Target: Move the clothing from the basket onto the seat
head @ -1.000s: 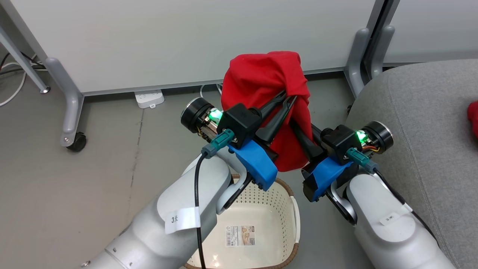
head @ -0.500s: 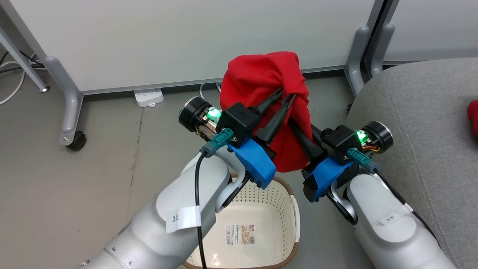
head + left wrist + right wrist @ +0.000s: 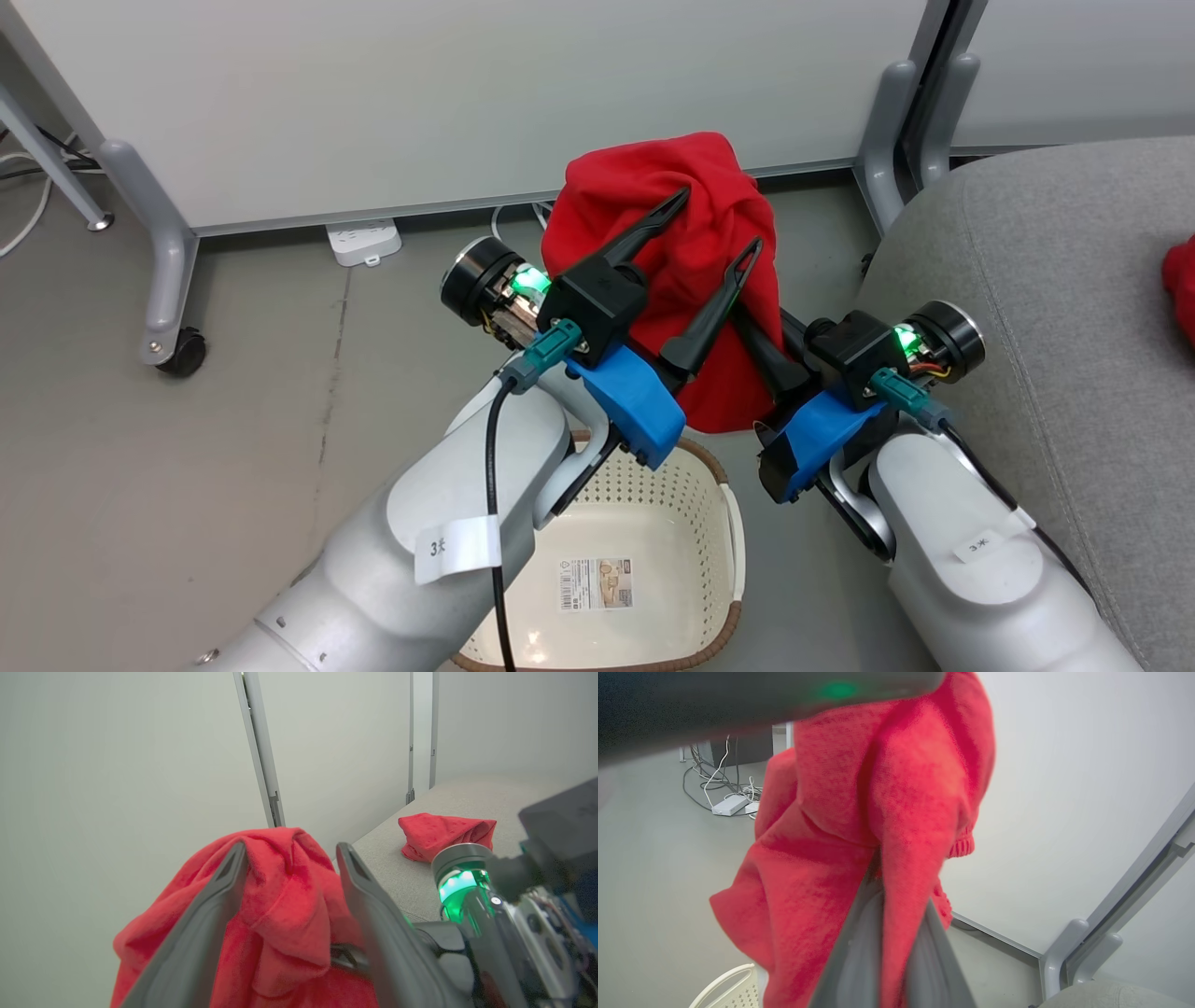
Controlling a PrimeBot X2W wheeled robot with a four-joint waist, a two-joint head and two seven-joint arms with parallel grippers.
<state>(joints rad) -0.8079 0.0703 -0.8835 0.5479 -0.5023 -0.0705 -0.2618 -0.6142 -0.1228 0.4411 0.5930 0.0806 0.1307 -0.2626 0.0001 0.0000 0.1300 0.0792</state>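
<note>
**Step in hand: transfer of the second garment.** The held garment (image 3: pixel 607 196) hangs bunched in the air, clear of the basket (image 3: pixel 653 490), which stands on the floor below the arms. The garment is beside the rounded corner of the seat (image 3: pixel 1046 280) but not yet over it. Another red garment (image 3: pixel 444 833) already lies on the seat, toward its far edge. The visible part of the basket floor shows only a printed label.

**End effector state.** The right end effector (image 3: pixel 756 331) is clamped on a fold of the held garment and carries its weight. The left end effector (image 3: pixel 721 217) stands with its fingers spread; fabric lies between them but is not pinched.

**Next move (judgement).** Draw the left arm clear of the cloth. Swing the right arm toward the robot's right until the bundle hangs over the cushion. Lower it, then release. The trailing hem could snag on the seat edge.
</note>
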